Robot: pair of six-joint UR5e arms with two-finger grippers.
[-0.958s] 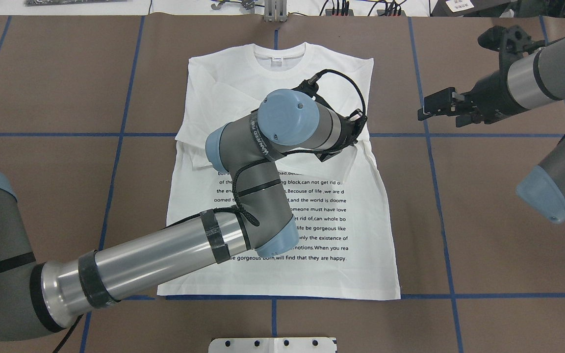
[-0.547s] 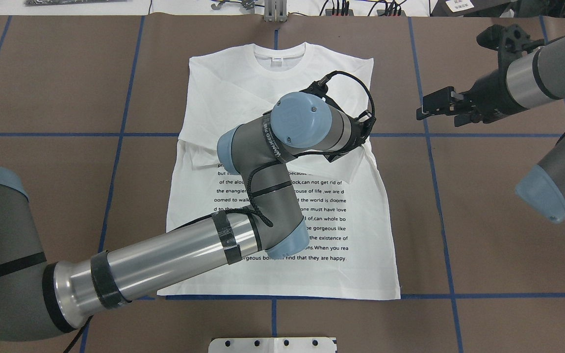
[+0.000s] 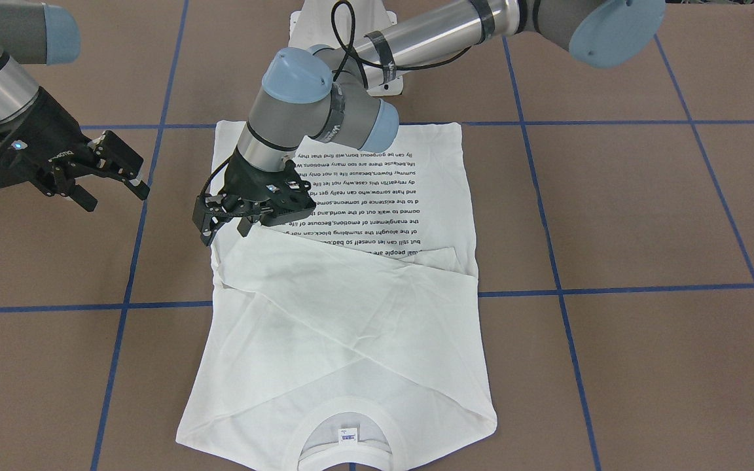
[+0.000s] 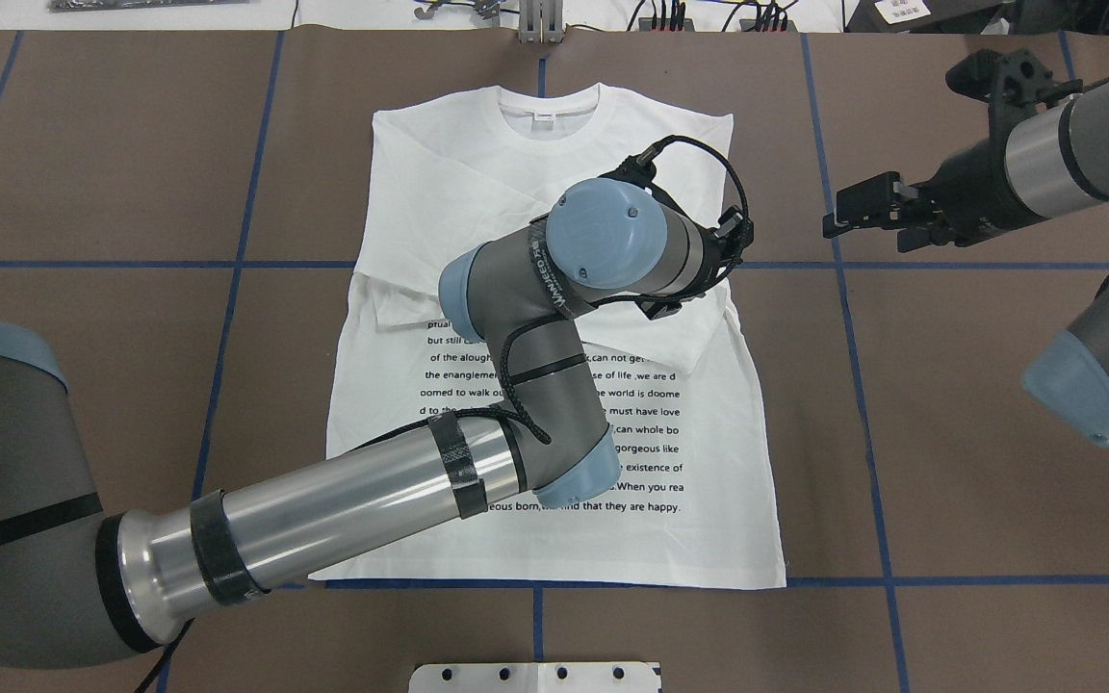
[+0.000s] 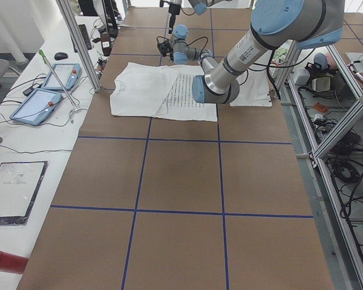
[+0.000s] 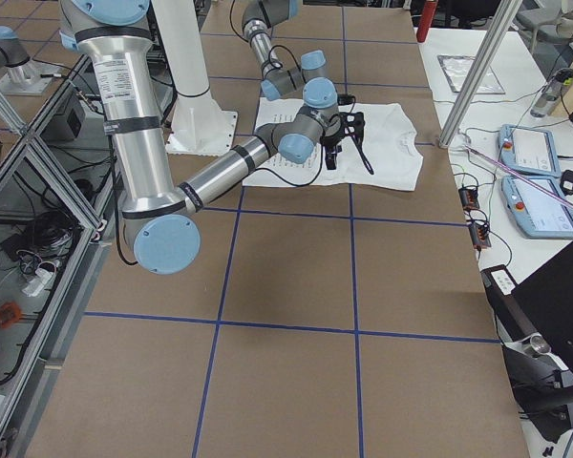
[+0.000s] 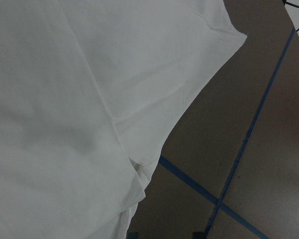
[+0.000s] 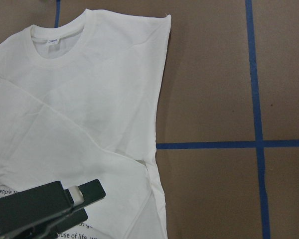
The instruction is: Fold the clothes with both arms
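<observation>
The white T-shirt (image 4: 439, 173) lies flat on the brown table, text side up, collar (image 3: 344, 425) away from the robot. Both sleeves are folded across the chest (image 3: 351, 314). My left arm (image 4: 535, 327) reaches over the shirt. Its gripper (image 3: 225, 234) hangs open just above the shirt's edge on the robot's right, by the folded sleeve, with nothing between the fingers. In the left wrist view that cloth edge (image 7: 139, 164) shows below. My right gripper (image 4: 836, 218) (image 3: 118, 196) hovers open beside the shirt, off the cloth; one finger (image 8: 45, 206) shows in the right wrist view.
Blue tape lines (image 4: 843, 289) grid the brown table. The white pedestal base (image 3: 315, 26) stands at the robot's edge. Beyond the far edge lie cables (image 4: 670, 14) and tablets (image 5: 39, 103) (image 6: 535, 153); aluminium frame posts (image 5: 78, 42) stand there too.
My left arm has shifted only slightly toward the robot's right, and its gripper has opened by the shirt's edge. The right gripper has hardly moved. The shirt has not moved.
</observation>
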